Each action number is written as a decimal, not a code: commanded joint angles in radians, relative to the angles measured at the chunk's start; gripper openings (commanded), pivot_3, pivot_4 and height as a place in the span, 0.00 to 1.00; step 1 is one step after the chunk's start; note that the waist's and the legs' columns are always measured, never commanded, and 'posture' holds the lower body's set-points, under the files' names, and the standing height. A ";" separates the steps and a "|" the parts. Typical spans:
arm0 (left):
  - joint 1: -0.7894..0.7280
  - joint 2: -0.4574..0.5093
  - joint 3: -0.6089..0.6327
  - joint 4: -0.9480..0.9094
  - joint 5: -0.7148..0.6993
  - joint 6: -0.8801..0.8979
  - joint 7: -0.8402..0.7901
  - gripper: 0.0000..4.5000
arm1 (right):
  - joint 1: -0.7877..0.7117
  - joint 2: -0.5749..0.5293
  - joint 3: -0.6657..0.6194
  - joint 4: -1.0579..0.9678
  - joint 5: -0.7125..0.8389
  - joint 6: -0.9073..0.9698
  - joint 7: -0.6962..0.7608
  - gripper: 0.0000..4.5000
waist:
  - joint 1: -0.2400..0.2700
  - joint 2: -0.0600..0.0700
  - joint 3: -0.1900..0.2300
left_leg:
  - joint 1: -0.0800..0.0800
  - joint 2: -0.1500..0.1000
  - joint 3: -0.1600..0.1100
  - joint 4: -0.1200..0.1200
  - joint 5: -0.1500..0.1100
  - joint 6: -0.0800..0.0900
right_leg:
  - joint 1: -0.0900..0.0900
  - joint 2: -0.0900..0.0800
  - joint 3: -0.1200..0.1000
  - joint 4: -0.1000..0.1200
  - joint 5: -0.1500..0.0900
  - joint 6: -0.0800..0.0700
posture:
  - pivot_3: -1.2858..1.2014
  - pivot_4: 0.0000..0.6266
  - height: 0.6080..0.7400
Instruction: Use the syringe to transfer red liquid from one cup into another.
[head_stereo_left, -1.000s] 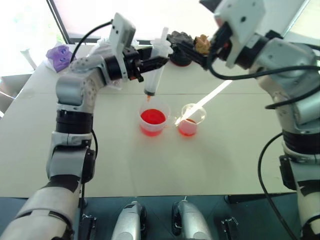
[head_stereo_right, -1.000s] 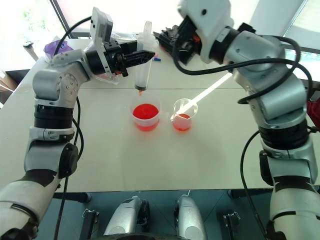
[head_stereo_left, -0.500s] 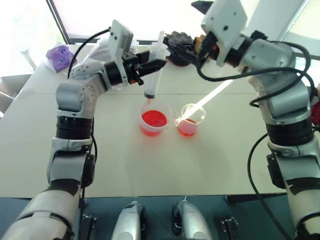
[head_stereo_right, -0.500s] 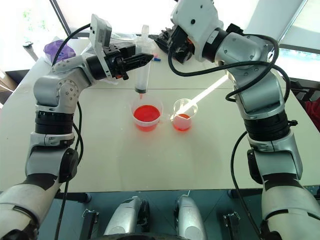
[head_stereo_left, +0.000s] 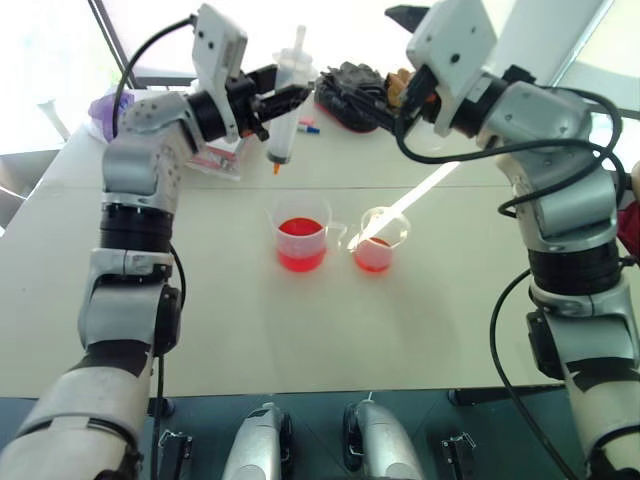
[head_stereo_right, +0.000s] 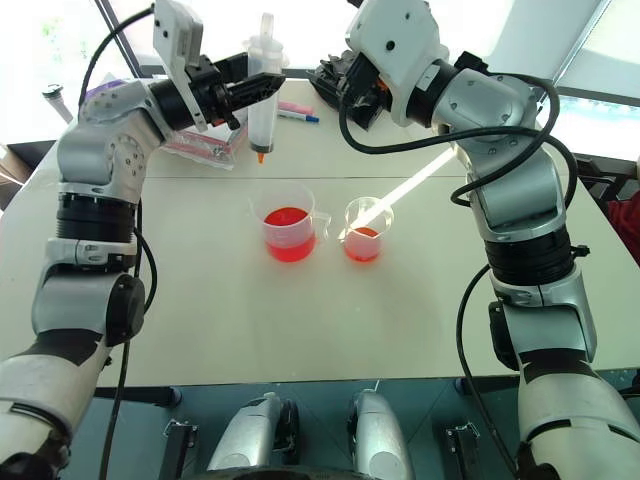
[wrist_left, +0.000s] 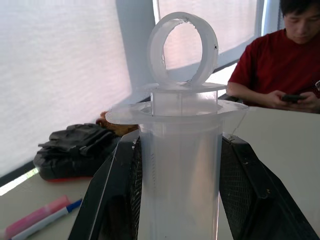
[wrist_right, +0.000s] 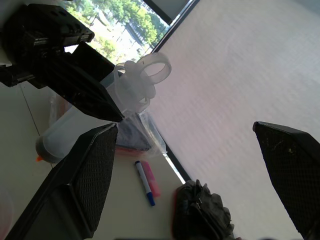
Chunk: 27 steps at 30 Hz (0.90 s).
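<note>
Two clear cups are seen side by side near the middle of the pale tabletop (head_stereo_left: 200, 300). Red liquid (head_stereo_left: 300, 228) is held in the larger handled beaker (head_stereo_left: 301, 235), and a smaller amount in the narrower cup (head_stereo_left: 377, 241) just beside its handle. Above and behind the beaker, well clear of its rim, the syringe (head_stereo_left: 285, 110) is gripped upright around its barrel by the left hand (head_stereo_left: 272, 101), orange tip pointing down. The right hand (wrist_right: 185, 170) is held raised near the syringe's top, its fingers spread wide and empty. A black bag (head_stereo_left: 352, 85) and two markers, one pink and one white with a blue cap (head_stereo_right: 296, 111), are seen at the far edge.
</note>
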 joint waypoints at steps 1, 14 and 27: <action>-0.066 0.007 0.074 -0.068 -0.122 0.116 -0.028 0.36 | -0.011 -0.018 -0.057 -0.036 -0.018 -0.030 -0.001 1.00 | -0.001 0.000 0.000 | 0.000 0.000 0.000 0.000 0.000 0.000 | 0.000 0.000 0.000 0.000 0.000 0.000 | 0.52 0.24 1.00; 0.037 0.028 0.021 -0.188 -0.245 0.343 -0.164 0.36 | -0.053 -0.027 -0.103 0.024 -0.064 -0.228 0.008 1.00 | -0.004 0.000 0.000 | 0.001 0.000 0.000 0.000 0.001 -0.001 | 0.000 0.001 0.000 0.001 0.000 0.000 | 0.52 0.24 1.00; 0.071 0.002 -0.006 -0.172 -0.233 0.301 -0.189 0.36 | -0.014 0.020 -0.083 -0.054 -0.018 -0.162 0.067 1.00 | -0.002 0.000 0.000 | 0.001 0.000 0.000 0.000 0.001 -0.001 | 0.000 0.001 0.000 0.001 0.000 0.000 | 0.52 0.24 1.00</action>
